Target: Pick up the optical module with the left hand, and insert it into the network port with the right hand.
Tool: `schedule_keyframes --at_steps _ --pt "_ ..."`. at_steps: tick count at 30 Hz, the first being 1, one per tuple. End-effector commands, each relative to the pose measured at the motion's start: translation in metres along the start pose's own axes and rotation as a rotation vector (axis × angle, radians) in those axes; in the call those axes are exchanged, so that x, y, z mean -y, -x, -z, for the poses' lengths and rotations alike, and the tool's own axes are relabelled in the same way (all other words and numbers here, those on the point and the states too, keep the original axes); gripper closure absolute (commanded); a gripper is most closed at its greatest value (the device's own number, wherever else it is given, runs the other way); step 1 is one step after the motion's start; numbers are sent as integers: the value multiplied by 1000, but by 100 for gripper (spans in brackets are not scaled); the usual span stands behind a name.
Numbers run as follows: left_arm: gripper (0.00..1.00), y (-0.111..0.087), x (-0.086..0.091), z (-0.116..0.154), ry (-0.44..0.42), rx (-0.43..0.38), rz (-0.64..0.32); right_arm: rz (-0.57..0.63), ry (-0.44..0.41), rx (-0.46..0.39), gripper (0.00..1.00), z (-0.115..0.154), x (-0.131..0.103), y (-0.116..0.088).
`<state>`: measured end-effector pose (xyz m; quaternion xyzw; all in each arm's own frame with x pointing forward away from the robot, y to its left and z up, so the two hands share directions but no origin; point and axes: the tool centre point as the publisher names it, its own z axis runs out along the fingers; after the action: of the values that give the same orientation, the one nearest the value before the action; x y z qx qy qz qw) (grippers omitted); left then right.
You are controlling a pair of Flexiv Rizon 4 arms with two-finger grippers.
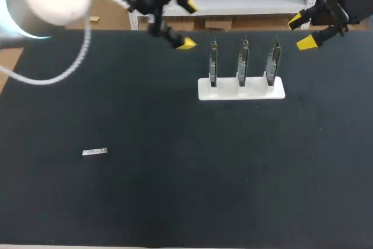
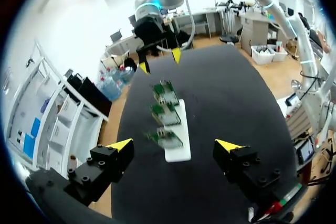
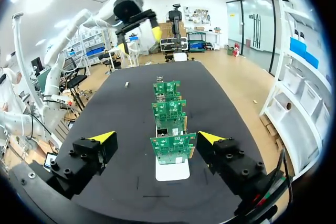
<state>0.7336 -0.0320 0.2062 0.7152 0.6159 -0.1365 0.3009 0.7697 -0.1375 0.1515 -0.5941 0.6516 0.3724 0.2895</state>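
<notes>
my left hand [image 1: 187,24] & right hand [image 1: 301,31] open, empty. optical module [image 1: 95,152] lies flat on tabletop [image 1: 175,190], well apart; off-ctr pinch may skid it.

Stand [image 1: 241,90] on table [image 1: 186,196], far side, right of middle. Three boards [image 1: 243,62] upright in row on stand. Optical module [image 1: 95,152] flat on table, near-left, well apart from stand. Left gripper [image 1: 187,25] left of stand, right gripper [image 1: 302,31] right of it.

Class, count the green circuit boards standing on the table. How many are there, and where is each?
3, upright in a row on the white holder: the left board, the middle board and the right board. None appears hidden.
</notes>
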Motion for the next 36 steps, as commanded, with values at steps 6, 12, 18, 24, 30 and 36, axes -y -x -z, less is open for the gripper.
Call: schedule_keyframes --at_steps 6,12,18,24,30,36 --pt "0 -67 133 133 218 -501 177 1 -6 -1 0 0 -2 0" --pt "0 -103 183 155 170 -616 242 1 -6 -1 0 0 -2 0" --pt "0 -146 218 141 79 -668 307 1 -6 -1 0 0 -2 0" --pt "0 -184 235 116 -35 -670 318 1 -6 -1 0 0 -2 0" --pt "0 -219 245 91 -88 -627 330 1 -6 -1 0 0 -2 0" --pt "0 -234 239 71 -119 -575 304 1 -6 -1 0 0 -2 0"
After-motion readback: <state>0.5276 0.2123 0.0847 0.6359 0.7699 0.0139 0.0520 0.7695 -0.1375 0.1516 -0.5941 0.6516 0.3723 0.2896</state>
